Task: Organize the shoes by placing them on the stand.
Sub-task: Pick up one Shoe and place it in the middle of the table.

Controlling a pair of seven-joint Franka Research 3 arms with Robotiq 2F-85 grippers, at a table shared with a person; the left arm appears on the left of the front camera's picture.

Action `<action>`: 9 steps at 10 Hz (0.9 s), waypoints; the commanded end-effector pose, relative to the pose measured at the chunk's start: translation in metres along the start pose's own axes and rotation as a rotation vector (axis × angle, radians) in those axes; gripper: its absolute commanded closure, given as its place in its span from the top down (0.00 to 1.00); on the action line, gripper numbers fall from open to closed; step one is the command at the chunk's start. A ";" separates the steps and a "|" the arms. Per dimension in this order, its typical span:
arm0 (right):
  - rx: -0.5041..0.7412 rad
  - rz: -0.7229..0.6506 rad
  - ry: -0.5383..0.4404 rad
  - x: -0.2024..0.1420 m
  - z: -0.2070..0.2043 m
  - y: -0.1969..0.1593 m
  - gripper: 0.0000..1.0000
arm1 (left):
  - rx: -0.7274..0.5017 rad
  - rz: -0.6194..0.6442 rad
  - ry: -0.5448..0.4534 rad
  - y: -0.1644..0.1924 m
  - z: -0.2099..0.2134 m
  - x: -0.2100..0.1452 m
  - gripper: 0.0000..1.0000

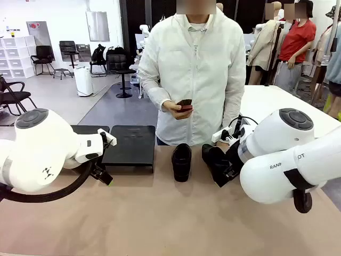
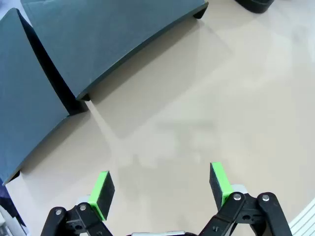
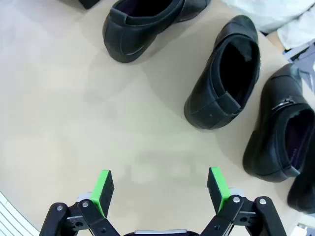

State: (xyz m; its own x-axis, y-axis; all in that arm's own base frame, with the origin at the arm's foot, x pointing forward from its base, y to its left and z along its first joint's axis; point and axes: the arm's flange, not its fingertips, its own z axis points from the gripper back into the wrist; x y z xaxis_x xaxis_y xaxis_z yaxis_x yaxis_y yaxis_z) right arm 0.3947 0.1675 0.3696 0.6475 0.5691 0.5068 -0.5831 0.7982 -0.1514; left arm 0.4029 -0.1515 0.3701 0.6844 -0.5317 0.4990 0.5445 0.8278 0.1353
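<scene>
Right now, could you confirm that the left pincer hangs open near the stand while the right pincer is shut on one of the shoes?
Not quite: the right pincer is open and holds nothing. It is over bare table with the shoes lying beyond its fingertips, as the right wrist view shows. The left pincer does hang open near the stand.
</scene>
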 end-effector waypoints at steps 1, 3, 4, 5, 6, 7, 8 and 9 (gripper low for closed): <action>0.000 0.000 0.000 0.000 0.000 0.000 1.00 | 0.000 0.000 -0.001 0.000 0.000 0.000 1.00; 0.000 0.000 0.000 0.000 0.000 0.000 1.00 | 0.000 0.000 -0.001 0.000 0.000 0.000 1.00; 0.000 0.000 0.000 0.000 0.000 0.000 1.00 | 0.000 0.000 -0.001 0.000 0.000 0.000 1.00; 0.000 0.000 0.000 0.000 0.000 0.000 1.00 | 0.000 0.000 -0.001 0.000 0.000 0.000 1.00; 0.000 0.000 0.000 0.000 0.000 0.000 1.00 | 0.000 0.000 -0.001 0.000 0.000 0.000 1.00; 0.000 0.000 0.000 0.000 0.000 0.000 1.00 | 0.000 0.000 -0.001 0.000 0.000 0.000 1.00; 0.000 0.000 0.000 0.000 0.000 0.000 1.00 | 0.000 0.000 -0.001 0.000 0.000 0.000 1.00; 0.000 0.000 0.000 0.000 0.000 0.000 1.00 | 0.000 0.000 -0.001 0.000 0.000 0.000 1.00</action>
State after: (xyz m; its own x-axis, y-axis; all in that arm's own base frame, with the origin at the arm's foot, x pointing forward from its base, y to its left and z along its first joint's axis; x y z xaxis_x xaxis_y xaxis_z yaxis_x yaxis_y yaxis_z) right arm 0.3947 0.1676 0.3695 0.6473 0.5697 0.5063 -0.5835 0.7978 -0.1518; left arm 0.4028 -0.1516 0.3701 0.6844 -0.5317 0.4989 0.5444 0.8278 0.1354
